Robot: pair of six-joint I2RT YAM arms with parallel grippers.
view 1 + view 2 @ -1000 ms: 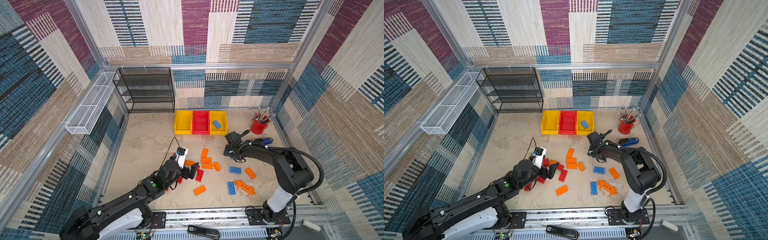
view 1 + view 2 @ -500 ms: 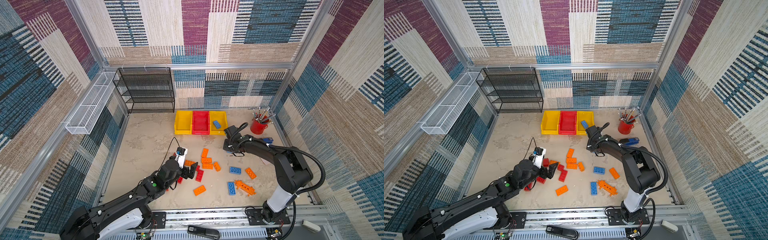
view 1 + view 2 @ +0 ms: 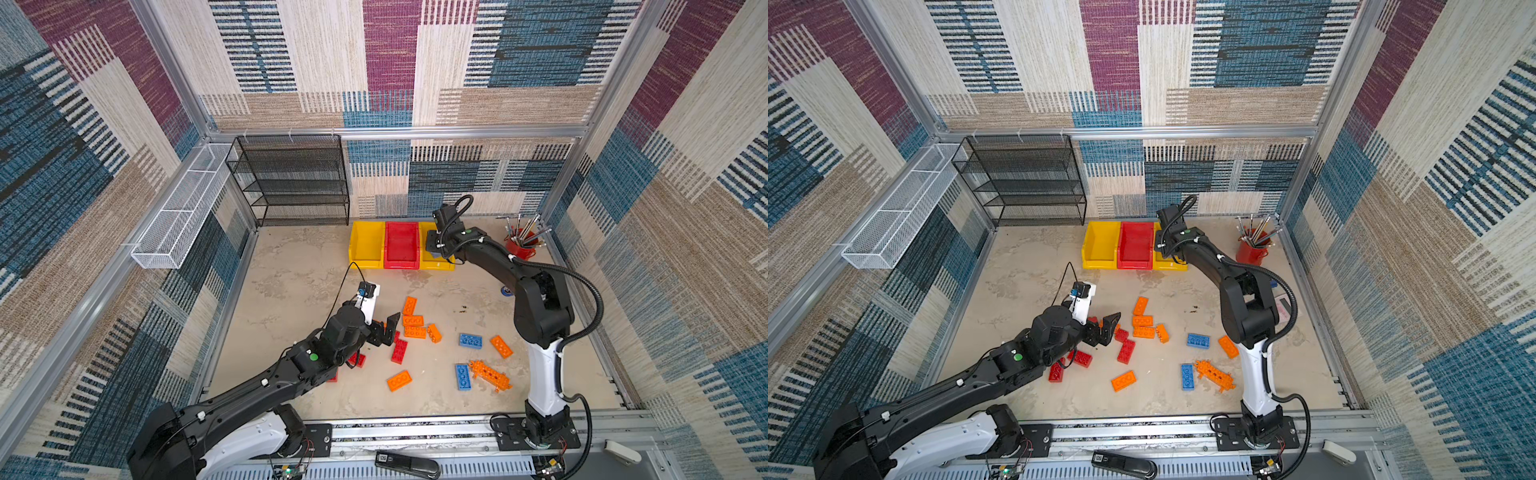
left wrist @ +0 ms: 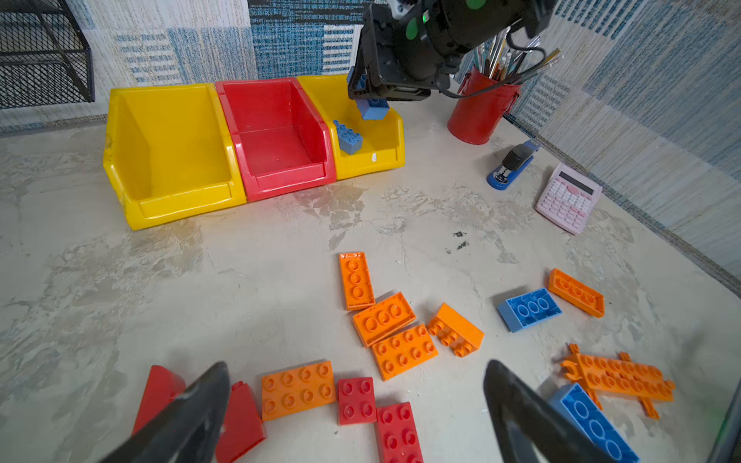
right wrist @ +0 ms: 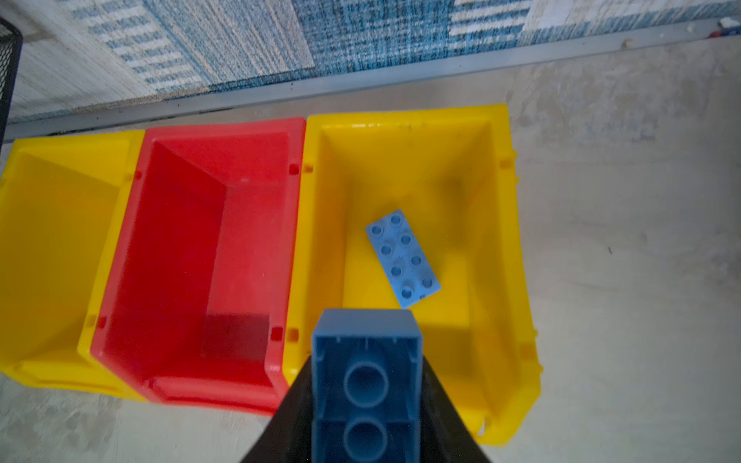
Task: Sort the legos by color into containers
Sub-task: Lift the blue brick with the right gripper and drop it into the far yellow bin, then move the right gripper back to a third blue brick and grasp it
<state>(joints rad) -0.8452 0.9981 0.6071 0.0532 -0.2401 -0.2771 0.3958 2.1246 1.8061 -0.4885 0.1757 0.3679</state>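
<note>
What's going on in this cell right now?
Lego sorting by color, and it looks early on. The right gripper is shut on a blue brick above the right-hand yellow bin, which already holds a second blue brick. The left gripper hovers open over the red and orange bricks on the table, gripping nothing. The red bin and the other yellow bin hold nothing yet.

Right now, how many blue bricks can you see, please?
4. One blue brick lies in the right-hand yellow bin; the right gripper holds a second brick above it; a third brick and a fourth brick lie on the table. Others may be hidden.
</note>
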